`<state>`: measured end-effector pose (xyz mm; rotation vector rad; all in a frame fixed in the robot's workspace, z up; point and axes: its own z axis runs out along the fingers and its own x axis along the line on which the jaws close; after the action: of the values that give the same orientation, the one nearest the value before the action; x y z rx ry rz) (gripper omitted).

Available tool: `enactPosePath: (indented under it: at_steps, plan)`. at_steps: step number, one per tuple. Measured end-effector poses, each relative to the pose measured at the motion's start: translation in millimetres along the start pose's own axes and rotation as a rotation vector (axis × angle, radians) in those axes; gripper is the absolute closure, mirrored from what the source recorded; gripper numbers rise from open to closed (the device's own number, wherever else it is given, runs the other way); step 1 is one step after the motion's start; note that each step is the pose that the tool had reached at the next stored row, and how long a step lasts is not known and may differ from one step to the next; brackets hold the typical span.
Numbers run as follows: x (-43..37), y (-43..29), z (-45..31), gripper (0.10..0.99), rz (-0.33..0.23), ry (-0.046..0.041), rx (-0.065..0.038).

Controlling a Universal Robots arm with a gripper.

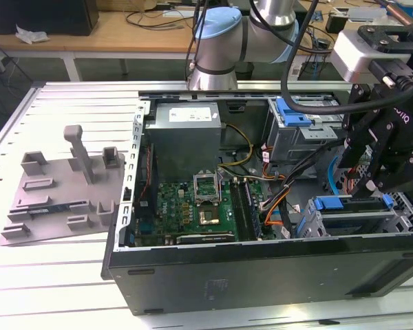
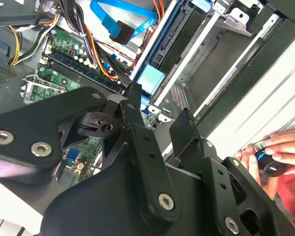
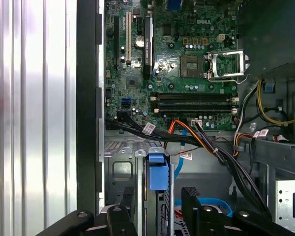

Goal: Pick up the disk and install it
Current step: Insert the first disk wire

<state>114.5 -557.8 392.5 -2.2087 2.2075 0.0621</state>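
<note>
Black jaws of mine sit nearest in both wrist views, spread wide and gripping nothing. One stands on each side of the silver disk in its blue plastic carrier (image 3: 158,174), with gaps showing. The disk sits in the grey metal drive cage (image 3: 120,169) of the open black computer case (image 1: 248,275). Its long axis runs along the case's near wall and its blue tab faces the green motherboard (image 3: 187,73). The second wrist view adds a person's hand (image 2: 285,145) on a round knob (image 2: 273,169). The exterior view adds a grey moulded fixture (image 1: 62,185) on the white slatted worktop (image 1: 69,282).
</note>
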Motion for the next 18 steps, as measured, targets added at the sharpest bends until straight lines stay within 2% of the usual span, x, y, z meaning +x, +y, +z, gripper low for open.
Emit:
enactPosePath:
  at_steps: [7, 8, 9, 10, 12, 14, 15, 16, 17, 18]
  plan:
    - [-0.7, 0.0, 0.3, 0.580, 0.000, 0.0009, 0.000]
    - [-3.5, -0.1, 0.6, 0.580, 0.000, 0.0094, 0.000]
    - [-7.4, -0.1, 0.4, 0.580, 0.000, 0.0277, 0.000]
    - [-13.6, -0.2, 0.6, 0.580, 0.001, 0.0586, -0.001]
    - [-34.6, -0.6, 1.4, 0.580, 0.002, 0.1503, -0.002]
    - [-41.4, -0.8, 1.7, 0.580, 0.003, 0.1836, -0.004]
    - [-49.5, -0.7, 2.0, 0.580, 0.003, 0.2262, -0.008]
    - [-53.5, -0.7, 2.2, 0.580, 0.004, 0.2493, -0.010]
    - [-56.7, -0.7, 2.5, 0.580, 0.004, 0.2663, -0.012]
    - [-63.0, -0.8, 3.2, 0.580, 0.004, 0.2927, -0.014]
